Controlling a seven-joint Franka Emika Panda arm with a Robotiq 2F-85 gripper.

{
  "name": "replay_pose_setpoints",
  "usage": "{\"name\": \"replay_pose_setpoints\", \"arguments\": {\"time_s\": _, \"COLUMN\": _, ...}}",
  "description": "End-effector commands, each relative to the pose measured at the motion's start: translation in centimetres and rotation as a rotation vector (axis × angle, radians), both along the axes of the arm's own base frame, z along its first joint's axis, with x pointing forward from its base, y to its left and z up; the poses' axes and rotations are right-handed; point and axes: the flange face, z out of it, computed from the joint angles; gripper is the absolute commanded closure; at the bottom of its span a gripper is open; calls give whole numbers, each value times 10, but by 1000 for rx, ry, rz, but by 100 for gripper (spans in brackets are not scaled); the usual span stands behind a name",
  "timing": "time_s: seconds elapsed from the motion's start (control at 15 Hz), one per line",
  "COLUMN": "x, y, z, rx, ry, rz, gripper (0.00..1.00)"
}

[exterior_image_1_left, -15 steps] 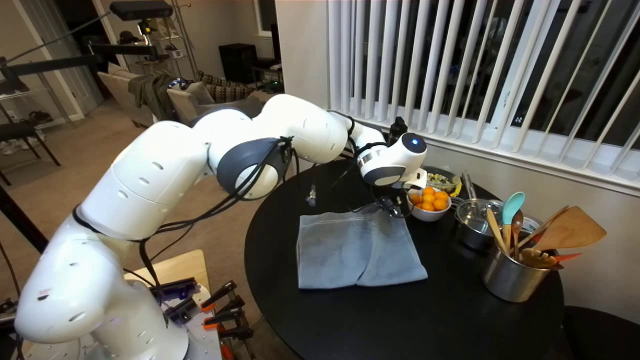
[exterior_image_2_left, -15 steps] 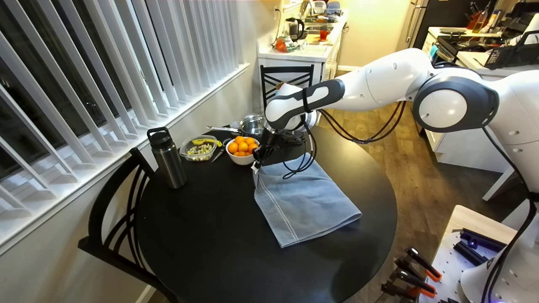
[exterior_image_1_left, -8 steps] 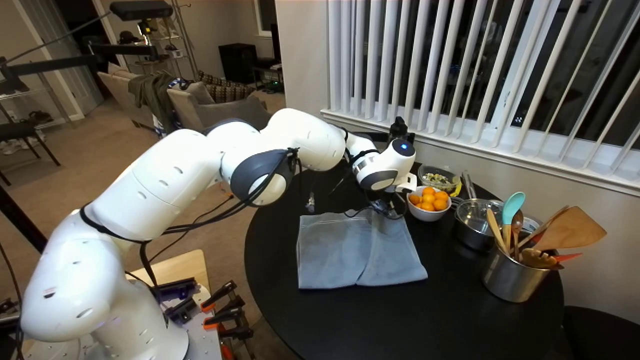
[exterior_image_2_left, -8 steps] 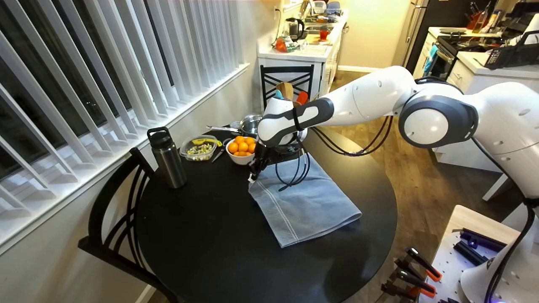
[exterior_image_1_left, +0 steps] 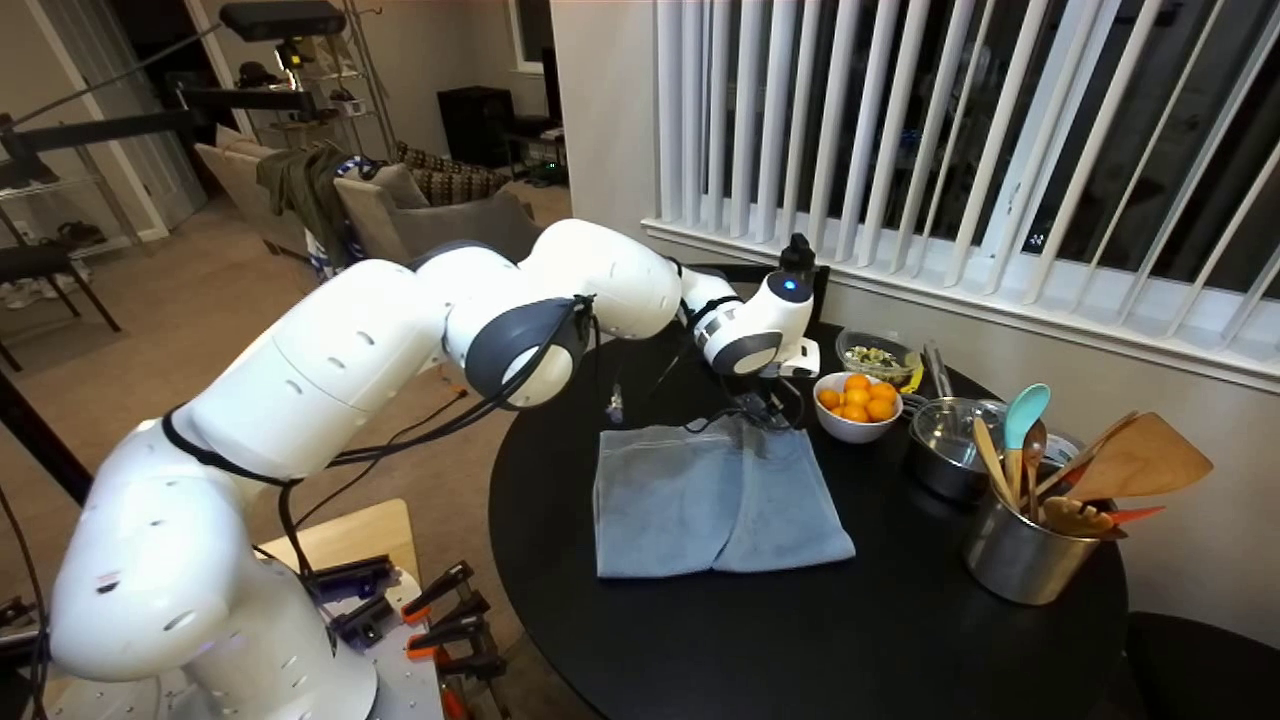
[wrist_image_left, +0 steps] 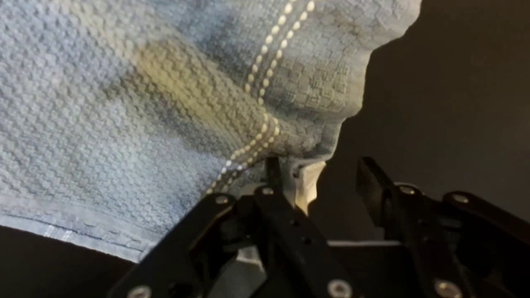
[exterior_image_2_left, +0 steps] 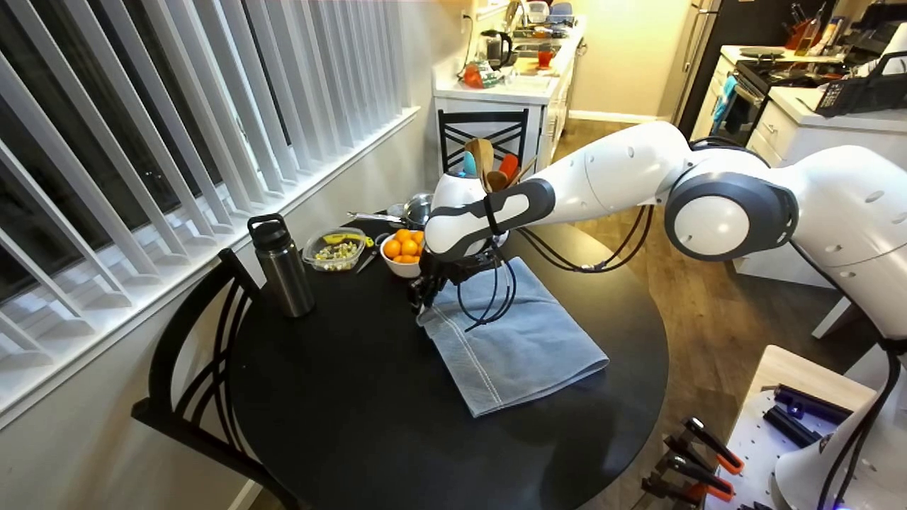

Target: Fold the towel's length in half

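The hand (wrist_image_left: 318, 163) is not gripping. In the wrist view its jaws stand apart: one finger (wrist_image_left: 273, 174) is against or just beside the crumpled edge of the towel (exterior_image_1_left: 670, 510); the opposite one stands clear of the cloth.

The towel lies on the worktop (exterior_image_1_left: 720, 650), near the bowl of orange fruit (exterior_image_1_left: 850, 432). One corner sits under the hand, and the stitched border bends sharply there.

Change over the last second: in both exterior views the arm (exterior_image_1_left: 390, 310) has lowered and shifted. The corner at the hand has come down to, or close to, the worktop; the wrist view does not settle which. The remainder of the towel holds its position.

Interpretation: the parted jaws indicate that the corner is being released at the end of a folding pass. The fold appears largely formed, with the released corner rumpled.

Next action: withdraw the hand upward, then check edge alignment. Caution: a sideways exit may catch the cloth and drag the corner out of place.
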Motion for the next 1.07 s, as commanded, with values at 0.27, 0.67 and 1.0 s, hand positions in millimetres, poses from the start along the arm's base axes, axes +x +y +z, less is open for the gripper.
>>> {"name": "replay_pose_setpoints", "arguments": {"time_s": 0.27, "x": -32, "y": 5, "z": 49, "rx": -85, "ry": -4, "rz": 68, "gripper": 0}}
{"name": "replay_pose_setpoints", "arguments": {"time_s": 0.67, "x": -90, "y": -12, "z": 78, "rx": -166, "ry": 140, "rz": 151, "gripper": 0}}
{"name": "replay_pose_setpoints", "arguments": {"time_s": 1.0, "x": -138, "y": -26, "z": 108, "rx": -211, "ry": 211, "rz": 208, "gripper": 0}}
